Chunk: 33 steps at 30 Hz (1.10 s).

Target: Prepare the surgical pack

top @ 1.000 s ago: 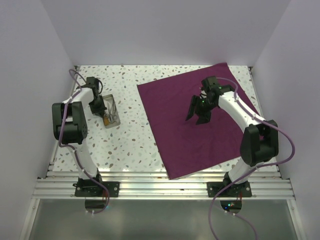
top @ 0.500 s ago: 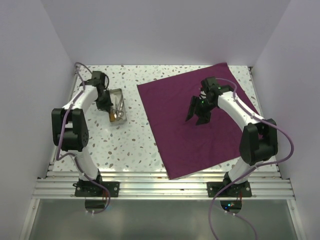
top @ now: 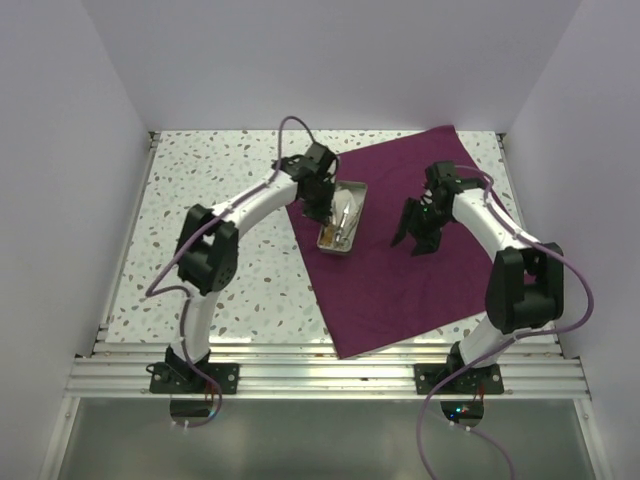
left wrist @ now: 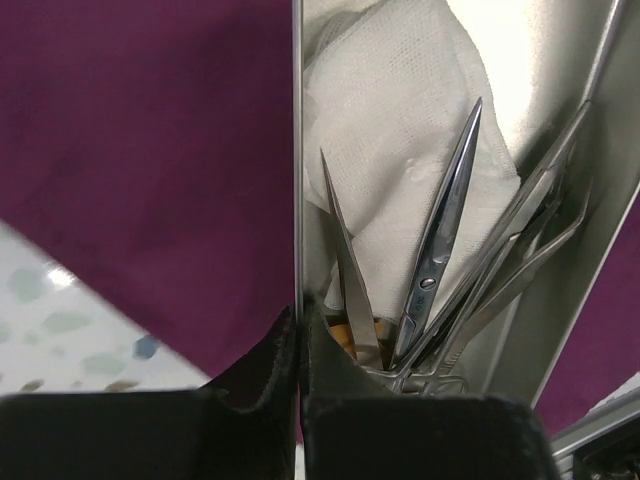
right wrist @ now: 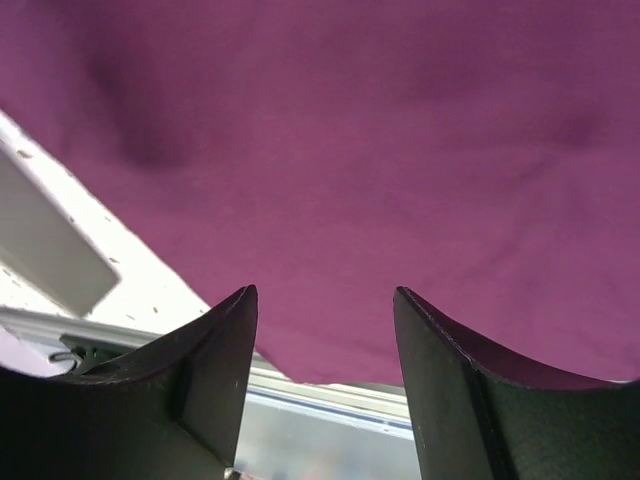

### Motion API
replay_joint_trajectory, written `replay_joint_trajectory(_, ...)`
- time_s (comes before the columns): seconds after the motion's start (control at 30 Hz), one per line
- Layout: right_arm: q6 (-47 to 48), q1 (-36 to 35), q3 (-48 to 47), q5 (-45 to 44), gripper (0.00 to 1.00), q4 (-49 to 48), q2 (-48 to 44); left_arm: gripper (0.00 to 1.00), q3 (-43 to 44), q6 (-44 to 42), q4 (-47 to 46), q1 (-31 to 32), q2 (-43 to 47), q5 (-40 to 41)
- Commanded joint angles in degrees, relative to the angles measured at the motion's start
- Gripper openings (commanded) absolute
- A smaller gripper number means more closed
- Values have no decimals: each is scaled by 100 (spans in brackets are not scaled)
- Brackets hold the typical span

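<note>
Top external: tray now over cloth

The cloth fills most of the frame, plum-purple and lying flat on the desk, with soft creases and a darker dip near the upper left. Its edge runs slantwise across the lower left, where the speckled white desk shows. The right pincer hangs over the cloth, its two black fingers spread wide with nothing between them. A metal rail crosses the bottom edge.
</note>
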State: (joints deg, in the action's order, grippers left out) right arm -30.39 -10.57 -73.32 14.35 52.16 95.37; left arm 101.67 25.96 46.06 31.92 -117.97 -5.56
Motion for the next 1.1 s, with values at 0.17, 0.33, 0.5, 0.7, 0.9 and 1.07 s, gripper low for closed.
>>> replay_joint_trajectory(0.17, 394, 538, 467, -169, 60, -161, -572, 0, 1759, 235, 315, 710, -1648, -340)
replay_joint_trajectory(0.33, 201, 494, 521, 138, 60, -812, -345, 7, 1954, 217, 351, 842, -1966, -446)
replay_joint_trajectory(0.5, 244, 266, -190, -20, 59, -655, 569, 43, 1857, -20, 456, 816, -1817, -165)
replay_joint_trajectory(0.7, 60, 134, -1262, -108, 53, -409, 1455, 55, 1365, -205, 298, 492, -1124, 213)
replay_joint_trajectory(0.9, -115, -77, -2009, -274, 50, -102, 2063, 53, 1197, -328, 35, -264, -1017, 108)
replay_joint_trajectory(1.07, -283, -182, -2371, -389, 48, 128, 2486, 50, 1303, -460, -264, -643, -1272, -427)
